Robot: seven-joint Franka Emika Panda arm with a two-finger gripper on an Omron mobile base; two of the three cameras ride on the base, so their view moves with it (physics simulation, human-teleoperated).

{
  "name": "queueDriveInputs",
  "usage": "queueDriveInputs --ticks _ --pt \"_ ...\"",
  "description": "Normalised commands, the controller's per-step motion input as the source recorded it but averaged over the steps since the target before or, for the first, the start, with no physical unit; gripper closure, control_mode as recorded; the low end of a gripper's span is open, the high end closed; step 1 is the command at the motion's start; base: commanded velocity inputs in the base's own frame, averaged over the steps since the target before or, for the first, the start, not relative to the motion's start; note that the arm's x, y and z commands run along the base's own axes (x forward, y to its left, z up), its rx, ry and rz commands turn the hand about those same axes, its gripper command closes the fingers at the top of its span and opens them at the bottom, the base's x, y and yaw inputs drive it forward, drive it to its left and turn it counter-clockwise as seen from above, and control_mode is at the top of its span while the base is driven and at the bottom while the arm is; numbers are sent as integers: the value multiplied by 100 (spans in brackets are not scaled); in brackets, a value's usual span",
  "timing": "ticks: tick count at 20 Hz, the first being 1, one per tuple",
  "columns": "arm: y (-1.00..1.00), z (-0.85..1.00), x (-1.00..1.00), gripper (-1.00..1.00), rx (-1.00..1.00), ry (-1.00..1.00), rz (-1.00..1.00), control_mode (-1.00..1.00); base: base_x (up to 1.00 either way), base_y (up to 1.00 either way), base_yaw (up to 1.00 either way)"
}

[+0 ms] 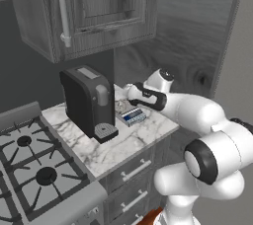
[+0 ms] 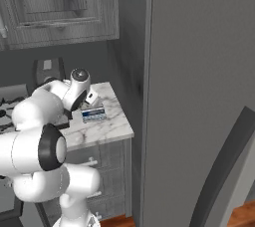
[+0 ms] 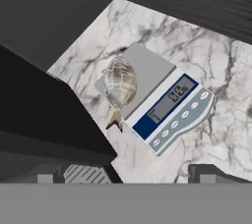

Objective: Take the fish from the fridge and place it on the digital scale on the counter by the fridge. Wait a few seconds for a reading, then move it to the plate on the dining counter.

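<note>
Gripper [image 3: 127, 173] fingertips sit at the bottom of the hand view, spread wide, nothing between them, hovering above the desk [image 3: 206, 70]. Below them the fish [image 3: 119, 84] lies on the digital scale [image 3: 152, 101], body on the grey platform, tail hanging off one edge onto the marble. Scale's blue display strip with white buttons faces away from the fish side. Black coffee machine [image 1: 88, 101] stands just beside the scale in the left base view, its dark body also at the left of the hand view. White arm reaches over the desk [image 1: 123, 145] there, wrist above the scale [image 1: 131, 114]. Stove [image 1: 29, 169] left of the desk. Right base view: scale [image 2: 93, 115] near the desk edge, fridge [image 2: 199, 96] just right, door open.
</note>
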Motion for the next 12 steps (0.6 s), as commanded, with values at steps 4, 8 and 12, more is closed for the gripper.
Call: queueDriveInputs --ticks 4,8,12 --pt "-12 19 -30 -100 2 -1 0 -100 0 0 0" --pt "-5 23 -13 -100 2 -2 0 -100 0 0 0" --pt "0 20 -10 -100 0 -4 0 -100 0 0 0"
